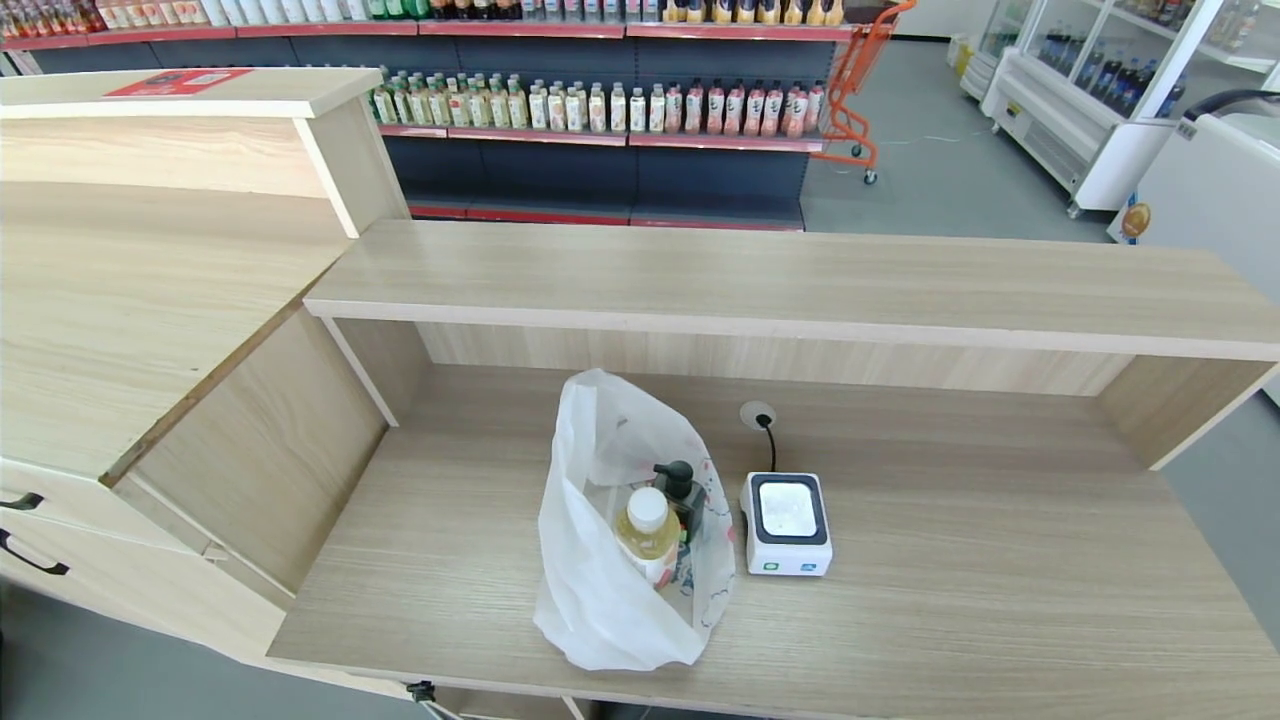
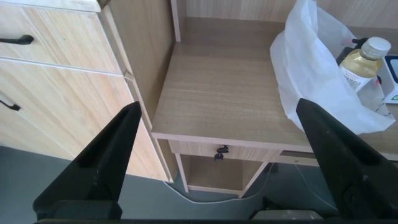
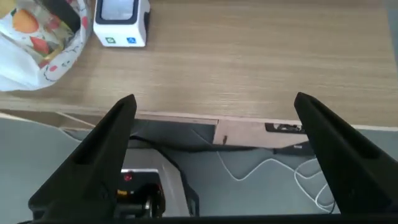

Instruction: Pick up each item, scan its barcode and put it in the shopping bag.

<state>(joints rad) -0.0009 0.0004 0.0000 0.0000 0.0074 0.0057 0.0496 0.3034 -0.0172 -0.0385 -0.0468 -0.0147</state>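
With my left hand (image 2: 217,106) and right hand (image 3: 214,98) open and empty, I should avoid bumping the filled shopping bag (image 1: 580,600) mid-frame.

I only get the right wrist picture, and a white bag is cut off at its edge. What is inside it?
Observer: From the head view, a drink bottle with a white cap and a dark pump bottle stand in the shopping bag.
Operator: How does the little white box next to it get power?
Observer: A black cable runs from the back of the scanner to a round hole in the counter.
Operator: And where is the other arm?
Observer: The left gripper is open, off the counter's front left corner, near wooden drawers.
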